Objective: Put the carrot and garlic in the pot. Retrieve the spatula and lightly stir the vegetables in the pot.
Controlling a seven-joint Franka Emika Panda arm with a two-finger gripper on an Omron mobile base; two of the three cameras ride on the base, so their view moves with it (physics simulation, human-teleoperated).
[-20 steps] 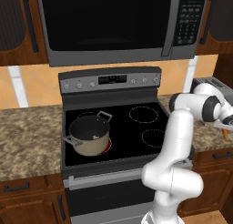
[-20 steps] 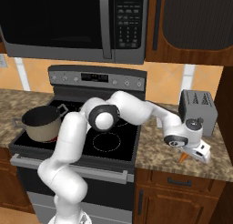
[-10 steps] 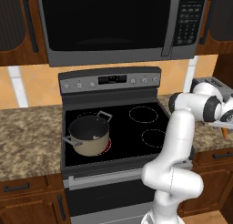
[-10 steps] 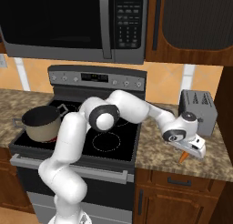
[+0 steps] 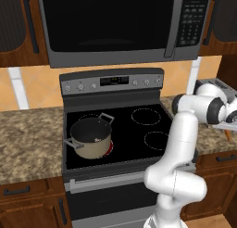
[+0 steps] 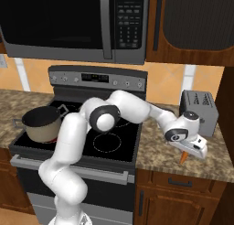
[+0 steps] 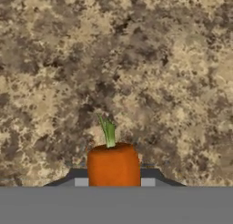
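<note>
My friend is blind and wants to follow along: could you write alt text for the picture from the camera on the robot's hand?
An orange carrot with a short green stem sits between the two dark tips of the robot's pincer, which have closed against its sides. Behind it spreads a speckled brown granite counter.

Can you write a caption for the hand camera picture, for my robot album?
Pincer closed on the carrot, green stem up, over the speckled counter.
</note>
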